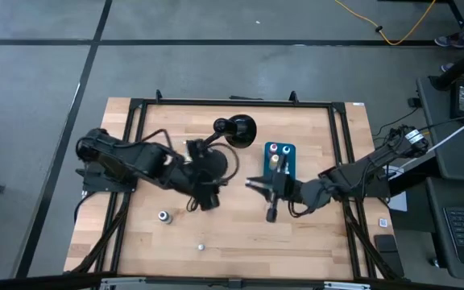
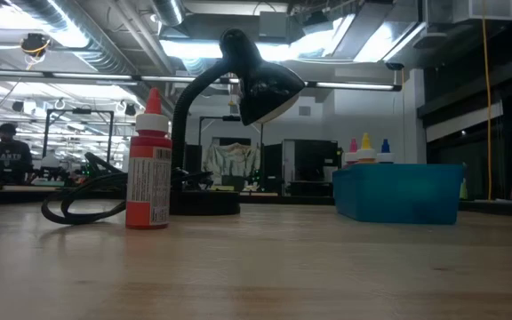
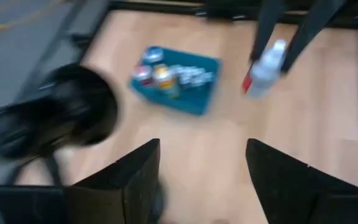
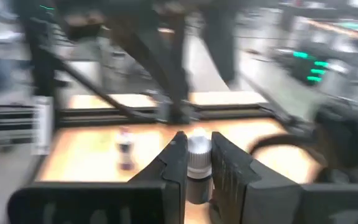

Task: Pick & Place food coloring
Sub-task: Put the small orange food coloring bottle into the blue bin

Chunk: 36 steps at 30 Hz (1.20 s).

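My right gripper [image 1: 266, 192] hangs above the table's middle, beside the teal box [image 1: 280, 159], shut on a small whitish food coloring bottle [image 3: 267, 65] with a red end. My left gripper [image 3: 201, 165] is open with nothing between its fingers, and hovers near the black lamp's base [image 1: 208, 165]. A red food coloring bottle [image 2: 149, 164] stands upright on the wood toward the near left [image 1: 163, 216]. More food coloring bottles [image 1: 277, 150] stand in the teal box. My right gripper pinches the bottle between its two fingers [image 4: 174, 163], which sit on either side of its ribbed pale upper part [image 4: 197, 152]. The fingers come nearly level from the table's right. The bottle is lifted clear of the table, and its red end [image 3: 247, 84] sticks out past the fingers.
The black desk lamp [image 2: 247, 80] stands at the middle far side, its head [image 1: 237, 130] toward the far edge and its cord [image 2: 83, 209] coiled on the table. A small round thing [image 1: 201, 247] lies near the front edge. A black frame [image 1: 135, 109] borders the tabletop.
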Available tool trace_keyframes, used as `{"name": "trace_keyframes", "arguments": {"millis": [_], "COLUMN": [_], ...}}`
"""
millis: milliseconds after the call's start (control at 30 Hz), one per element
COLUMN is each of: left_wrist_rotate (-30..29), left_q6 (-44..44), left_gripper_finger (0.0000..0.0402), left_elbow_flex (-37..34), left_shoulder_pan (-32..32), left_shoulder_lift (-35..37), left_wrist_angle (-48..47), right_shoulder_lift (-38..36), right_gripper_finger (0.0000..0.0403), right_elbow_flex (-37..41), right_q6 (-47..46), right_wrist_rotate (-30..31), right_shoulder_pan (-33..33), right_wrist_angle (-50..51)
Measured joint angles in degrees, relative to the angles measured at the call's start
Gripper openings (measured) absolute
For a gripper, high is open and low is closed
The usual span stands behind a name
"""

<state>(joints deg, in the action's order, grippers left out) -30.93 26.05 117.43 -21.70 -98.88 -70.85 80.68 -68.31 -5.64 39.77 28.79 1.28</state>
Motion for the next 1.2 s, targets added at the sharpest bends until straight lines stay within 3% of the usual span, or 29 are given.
{"name": "trace_keyframes", "arguments": {"millis": [167,433,600,900,1200], "left_wrist_rotate": [-12.4,-20.2,-22.1,-22.7,-23.6], "left_q6": [7.7,18.4,19.3,15.7,14.1], "left_gripper_finger": [0.0236,0.0228,0.0226,0.0224,0.0224], "left_elbow_flex": [0.0,0.0,-0.8,-0.8,-0.8], "left_shoulder_pan": [-4.4,-11.8,-15.0,-16.6,-15.8], "left_shoulder_lift": [3.3,7.4,9.9,12.1,13.8], "left_wrist_angle": [-9.6,-19.3,-19.1,-19.2,-19.2], "right_shoulder_lift": [0.0,0.0,-0.1,-0.1,-0.1], "right_gripper_finger": [0.0056,0.0056,0.0057,0.0057,0.0058], "right_elbow_flex": [0.0,0.0,2.4,15.1,27.1], "right_q6": [-8.9,-38.0,-56.5,-74.2,-75.0], "right_wrist_rotate": [12.4,18.9,22.6,22.6,18.6], "right_shoulder_pan": [1.3,1.0,1.0,1.5,1.5], "right_wrist_angle": [9.1,33.4,45.4,42.2,32.5]}}
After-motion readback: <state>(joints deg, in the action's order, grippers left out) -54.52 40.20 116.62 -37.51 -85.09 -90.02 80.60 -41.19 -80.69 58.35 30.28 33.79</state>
